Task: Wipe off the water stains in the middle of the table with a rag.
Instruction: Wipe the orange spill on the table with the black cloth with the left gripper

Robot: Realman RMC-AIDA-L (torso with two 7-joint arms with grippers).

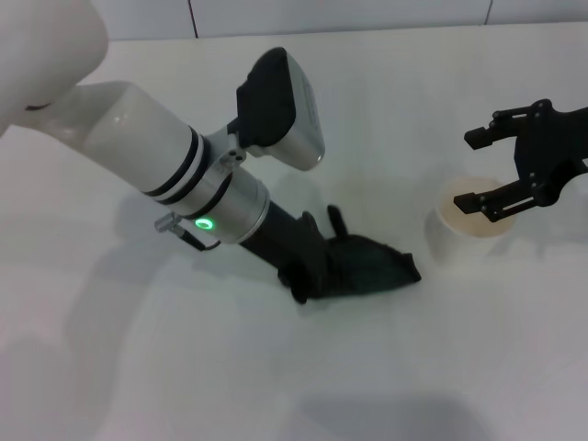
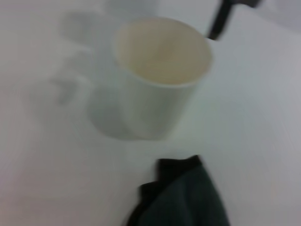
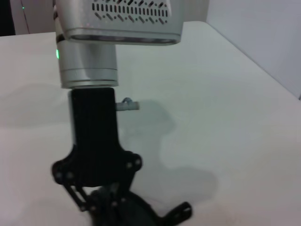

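The dark rag point(image 1: 372, 266) lies bunched on the white table point(image 1: 184, 367) near the middle. My left gripper point(image 1: 317, 266) reaches down from the upper left, is shut on the rag's left end and presses it onto the table. The rag's corner also shows in the left wrist view point(image 2: 186, 197). The right wrist view shows the left gripper point(image 3: 110, 200) on the rag point(image 3: 134, 214). The orange water stain is not visible in any view. My right gripper point(image 1: 482, 170) is open and empty, hovering at the right just above a paper cup.
A white paper cup point(image 1: 469, 225) stands upright just right of the rag, also seen in the left wrist view point(image 2: 160, 75). The table's far edge meets a white wall point(image 1: 367, 14).
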